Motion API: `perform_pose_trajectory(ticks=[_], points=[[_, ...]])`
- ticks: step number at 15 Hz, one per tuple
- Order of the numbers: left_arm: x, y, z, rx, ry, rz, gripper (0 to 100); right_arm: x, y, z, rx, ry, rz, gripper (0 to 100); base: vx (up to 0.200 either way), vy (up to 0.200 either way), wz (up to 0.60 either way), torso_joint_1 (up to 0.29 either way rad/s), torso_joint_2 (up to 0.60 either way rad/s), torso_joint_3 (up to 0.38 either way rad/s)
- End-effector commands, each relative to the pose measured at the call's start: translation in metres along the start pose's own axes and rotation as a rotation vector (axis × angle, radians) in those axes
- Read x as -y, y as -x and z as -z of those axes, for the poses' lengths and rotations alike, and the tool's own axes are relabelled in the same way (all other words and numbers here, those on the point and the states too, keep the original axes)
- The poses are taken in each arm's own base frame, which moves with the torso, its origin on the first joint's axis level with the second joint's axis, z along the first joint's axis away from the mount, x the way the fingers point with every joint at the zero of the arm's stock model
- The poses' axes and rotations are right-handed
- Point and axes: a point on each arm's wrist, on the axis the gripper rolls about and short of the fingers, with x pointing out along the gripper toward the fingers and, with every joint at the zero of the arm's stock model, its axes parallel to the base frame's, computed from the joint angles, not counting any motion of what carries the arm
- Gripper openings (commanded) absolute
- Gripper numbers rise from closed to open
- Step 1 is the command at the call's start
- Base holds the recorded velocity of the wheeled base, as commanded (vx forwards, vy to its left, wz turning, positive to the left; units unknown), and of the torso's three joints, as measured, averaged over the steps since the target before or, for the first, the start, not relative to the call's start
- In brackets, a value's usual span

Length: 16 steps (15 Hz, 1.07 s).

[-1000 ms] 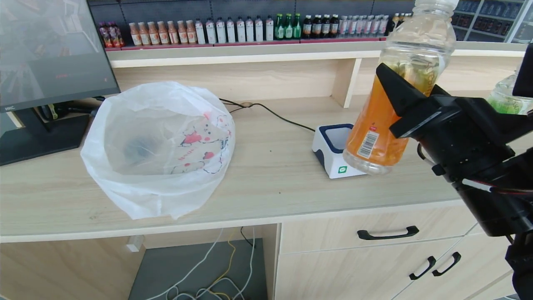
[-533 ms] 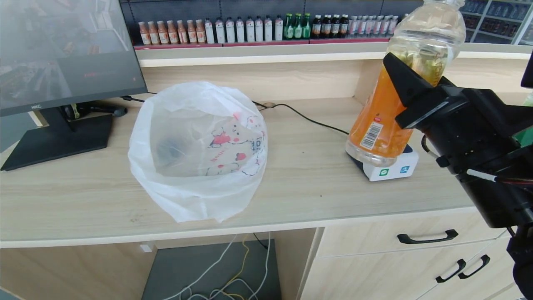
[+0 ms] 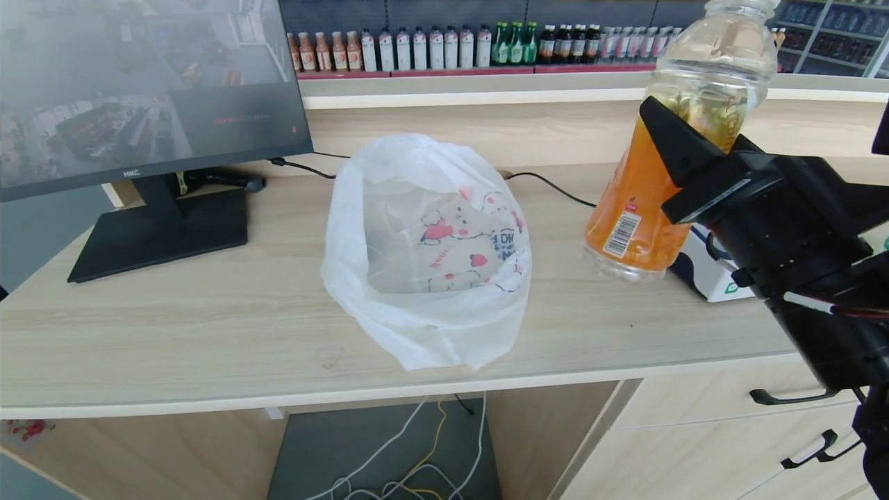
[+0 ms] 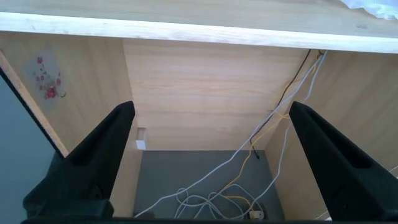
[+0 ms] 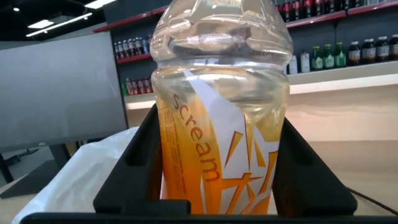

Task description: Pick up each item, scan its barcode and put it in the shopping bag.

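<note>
Orange drink bottle (image 3: 628, 201) is clamped upright in the right end effector (image 5: 221, 162) at frame right, raised off the surface (image 3: 208, 312) (barcode (image 3: 620, 234) outward), presumably to clear the rim of the shopping bag (image 3: 430, 278) at centre; left end effector (image 4: 211, 115) is spread apart.

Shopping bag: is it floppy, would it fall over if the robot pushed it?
Probably floppy: the shopping bag is thin, crinkly, see-through plastic. A push would likely crumple or slide it on the counter, not tip it.
</note>
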Motion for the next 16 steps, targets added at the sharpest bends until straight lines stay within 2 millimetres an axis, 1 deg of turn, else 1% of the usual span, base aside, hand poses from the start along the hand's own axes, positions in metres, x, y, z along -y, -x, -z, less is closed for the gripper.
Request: perform_pose_trajectory(ticks=[1, 3, 6, 8, 9, 10, 16], points=[[0.000, 0.000, 0.000, 0.000, 0.000, 0.000, 100, 0.000, 0.000, 0.000, 0.002, 0.000, -0.002, 0, 0.000, 0.200, 0.00, 0.007, 0.01, -0.002], [0.000, 0.000, 0.000, 0.000, 0.000, 0.000, 100, 0.000, -0.001, 0.001, -0.001, 0.001, -0.002, 0, 0.000, 0.200, 0.00, 0.002, 0.00, 0.002], [0.000, 0.000, 0.000, 0.000, 0.000, 0.000, 100, -0.002, -0.004, 0.005, -0.005, 0.001, -0.022, 0, 0.000, 0.000, 0.00, 0.000, 0.00, 0.000], [0.000, 0.000, 0.000, 0.000, 0.000, 0.000, 100, -0.004, -0.011, 0.007, 0.004, 0.014, -0.029, 0, 0.000, 0.000, 0.00, 0.000, 0.00, 0.000], [0.000, 0.000, 0.000, 0.000, -0.001, 0.002, 100, -0.008, -0.017, 0.014, 0.000, 0.014, -0.040, 0, 0.000, 0.000, 0.00, 0.000, 0.00, 0.000], [0.000, 0.000, 0.000, 0.000, -0.003, 0.002, 100, -0.010, -0.019, 0.019, -0.011, 0.012, -0.045, 0, 0.000, 0.000, 0.00, 0.000, 0.00, 0.000], [0.000, 0.000, 0.000, 0.000, 0.000, 0.000, 100, -0.014, -0.039, 0.057, -0.054, 0.022, -0.043, 0, 0.000, 0.000, 0.00, 0.000, 0.00, 0.000]])
